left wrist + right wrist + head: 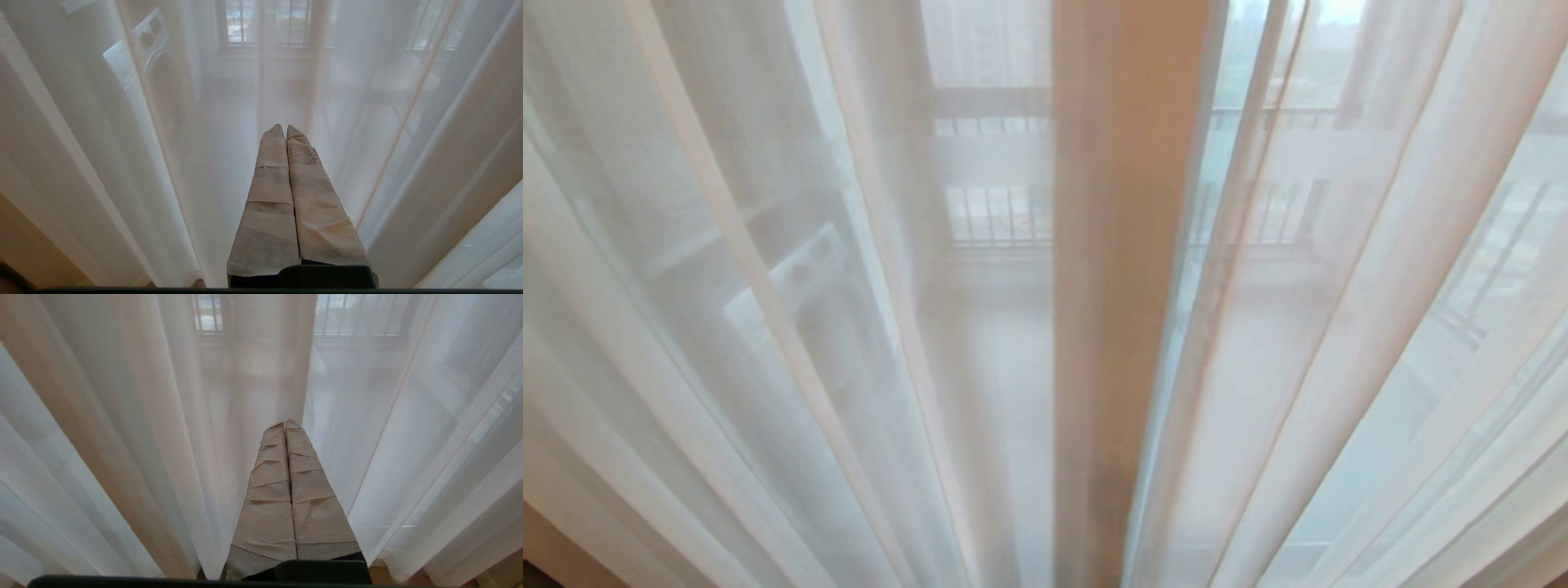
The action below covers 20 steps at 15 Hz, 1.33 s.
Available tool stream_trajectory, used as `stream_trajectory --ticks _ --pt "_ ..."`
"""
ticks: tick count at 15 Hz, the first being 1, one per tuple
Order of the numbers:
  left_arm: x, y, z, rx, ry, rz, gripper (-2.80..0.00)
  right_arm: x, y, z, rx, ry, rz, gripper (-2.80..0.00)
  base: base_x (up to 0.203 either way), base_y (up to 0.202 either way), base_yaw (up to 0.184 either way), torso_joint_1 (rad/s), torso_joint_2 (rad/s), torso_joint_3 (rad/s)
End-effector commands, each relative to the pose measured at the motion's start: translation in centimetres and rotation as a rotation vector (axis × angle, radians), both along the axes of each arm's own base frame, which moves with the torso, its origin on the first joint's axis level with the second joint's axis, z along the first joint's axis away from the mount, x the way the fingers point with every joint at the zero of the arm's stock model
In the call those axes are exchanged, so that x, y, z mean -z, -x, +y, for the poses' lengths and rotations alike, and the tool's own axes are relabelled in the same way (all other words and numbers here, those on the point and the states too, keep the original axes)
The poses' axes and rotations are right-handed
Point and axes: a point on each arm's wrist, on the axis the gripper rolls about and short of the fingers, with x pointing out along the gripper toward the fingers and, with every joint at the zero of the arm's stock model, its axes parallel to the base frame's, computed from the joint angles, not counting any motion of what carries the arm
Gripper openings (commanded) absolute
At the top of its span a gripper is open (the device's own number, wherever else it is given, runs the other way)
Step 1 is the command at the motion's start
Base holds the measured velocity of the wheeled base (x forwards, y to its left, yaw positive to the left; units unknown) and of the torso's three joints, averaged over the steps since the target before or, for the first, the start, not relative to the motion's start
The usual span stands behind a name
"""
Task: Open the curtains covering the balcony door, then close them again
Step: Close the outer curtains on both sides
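Robot stationed square-on and close to the curtains; the white sheers fill the whole head view, hanging drawn across in long pleats. Centre of view: a denser, warmer-toned vertical band, which I read as the overlap where two sheer panels meet, or possibly the door frame showing through; cannot tell which. The thick opaque drapes are not clearly in view. Behind the fabric, the balcony door shows only as a hazy dark horizontal bar with a barred railing beyond, and a pale boxy appliance stands on the robot's left of the balcony; details too veiled to say more. Neither arm appears in the head view. Left wrist view: left gripper, fingers wrapped in beige tape, pressed together tip to tip and clenched on nothing, pointing at the sheers just ahead; contact with the fabric cannot be judged. Right wrist view: right gripper the same, taped fingers closed flat against each other, empty, aimed near a fold edge of the sheers. Judgement: opening step not yet begun, since the curtains cover the door entirely. The central stance looks chosen so each arm can take one panel at the meeting line and sweep outward. Closed, narrow fingers would suit slipping between folds; thin cloth may slide off them, so a pinch may be needed.
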Motion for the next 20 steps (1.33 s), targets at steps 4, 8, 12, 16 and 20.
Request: stream_trajectory --ticks 4,8,12,16,20 --pt "0.0 0.01 0.0 -0.001 0.001 -0.001 -2.8 -0.01 -0.01 -0.01 -0.001 0.001 0.001 -2.8 0.0 0.191 0.002 0.002 0.0 0.001" --pt "0.01 0.01 0.0 0.0 0.005 -0.001 -2.8 -0.01 -0.01 0.0 0.001 0.001 0.001 -2.8 0.0 0.193 0.003 0.001 0.0 0.003" --pt "0.01 0.01 0.0 0.001 0.005 -0.001 -2.8 -0.01 -0.01 0.0 -0.001 0.001 0.001 -2.8 0.0 0.189 0.002 0.002 0.0 -0.001" --pt "0.01 0.01 0.0 0.0 0.006 -0.001 -2.8 -0.02 -0.01 0.0 0.0 0.001 0.0 -2.8 0.0 0.19 0.001 0.004 0.0 0.003" --pt "0.01 0.01 0.0 0.0 0.006 -0.001 -2.8 -0.01 -0.01 0.0 0.0 0.0 0.001 -2.8 0.0 0.19 0.001 0.002 0.0 0.005"
